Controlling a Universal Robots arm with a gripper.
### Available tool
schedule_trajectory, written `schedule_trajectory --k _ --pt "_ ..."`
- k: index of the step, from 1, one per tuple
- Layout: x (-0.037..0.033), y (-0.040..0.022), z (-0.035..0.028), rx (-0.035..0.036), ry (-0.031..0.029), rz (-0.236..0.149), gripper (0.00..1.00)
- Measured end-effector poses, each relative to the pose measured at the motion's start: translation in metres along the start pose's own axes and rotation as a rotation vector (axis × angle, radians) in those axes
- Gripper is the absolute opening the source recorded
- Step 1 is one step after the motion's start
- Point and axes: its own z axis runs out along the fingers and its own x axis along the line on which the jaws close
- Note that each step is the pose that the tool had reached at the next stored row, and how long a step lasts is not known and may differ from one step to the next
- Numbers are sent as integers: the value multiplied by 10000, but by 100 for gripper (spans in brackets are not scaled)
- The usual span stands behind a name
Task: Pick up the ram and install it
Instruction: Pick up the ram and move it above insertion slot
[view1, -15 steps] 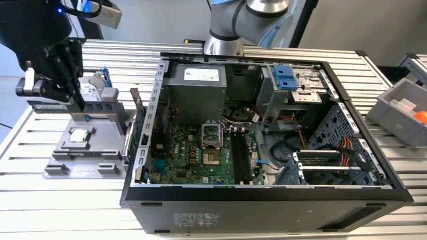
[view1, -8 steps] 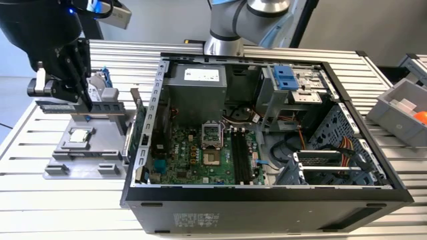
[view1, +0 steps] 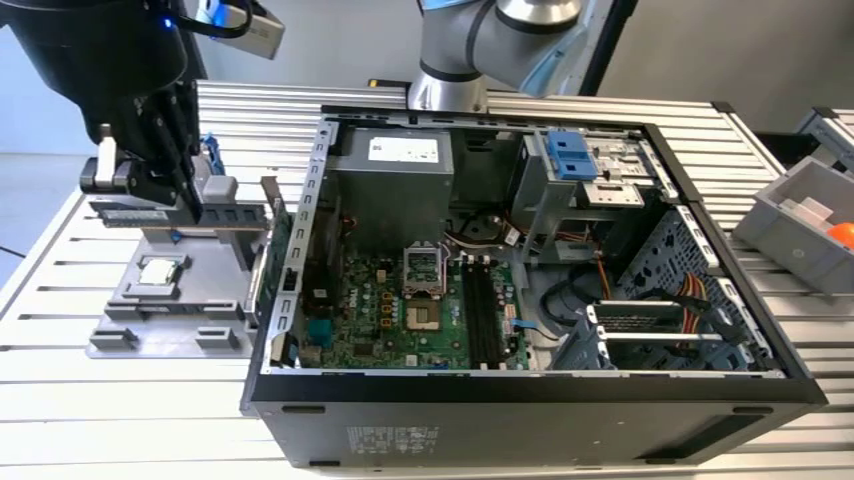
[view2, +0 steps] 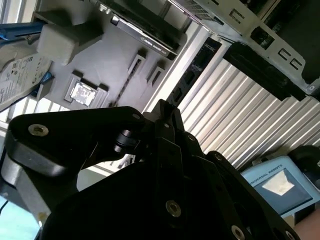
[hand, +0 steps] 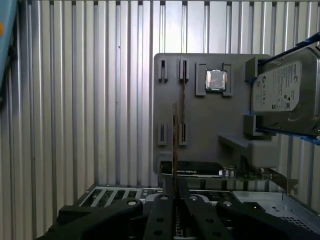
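- Closest to the lens in the first wrist view, your gripper (hand: 175, 194) has its two black fingers (hand: 161, 207) pinched almost together. The sliver of gap between them is taken up by the ram (hand: 174, 150), which you see edge-on as one thin line.
- You have the stick by its flat faces, so it hangs on edge. I judge that this grip keeps it from twisting and leaves its long edge free for a slot.
- Under it lies the grey holder tray (hand: 210, 130). The ram looks lifted clear of the tray, well above the tray's upright brackets and not touching them.
- In the exterior view the ram (view1: 134, 214) sits level beneath the gripper (view1: 144, 195), directly over the tray (view1: 147, 300).
- Farther along the tray, the square CPU chip (hand: 216, 80) rests in its own pocket, and the hard drive (hand: 287, 90) leans in its blue frame at the tray's edge, both parked out of your way.
- Beyond the tray, to the exterior view's right of it, the open computer case (view1: 534, 400) lies on its side. Its black slots (view1: 483, 310) are well apart from the tray — and from the ram.
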Motion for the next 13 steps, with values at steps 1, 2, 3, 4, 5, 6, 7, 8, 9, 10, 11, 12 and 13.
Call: schedule_trajectory --k 1,2,3,4,5,6,7,8,9,10,11,12,13 --pt "0 -19 -1 -1 0 1 0" --pt "0 -38 -1 0 0 0 0" --pt "0 -57 -1 0 0 0 0" --pt "0 -76 -2 -2 2 0 0" --pt "0 -96 -2 -1 1 0 0" --pt "0 -114 -2 -1 1 0 0" --pt "-1 -133 -2 -1 1 0 0" --pt "-1 -151 -2 0 0 0 0" --pt "-1 -171 -2 -1 1 0 0" --pt "-1 -188 -2 0 0 0 0" --pt "-1 -203 -3 0 0 1 0" --pt "-2 -215 -2 0 0 0 0" --pt "-3 -227 -3 -1 0 0 0"
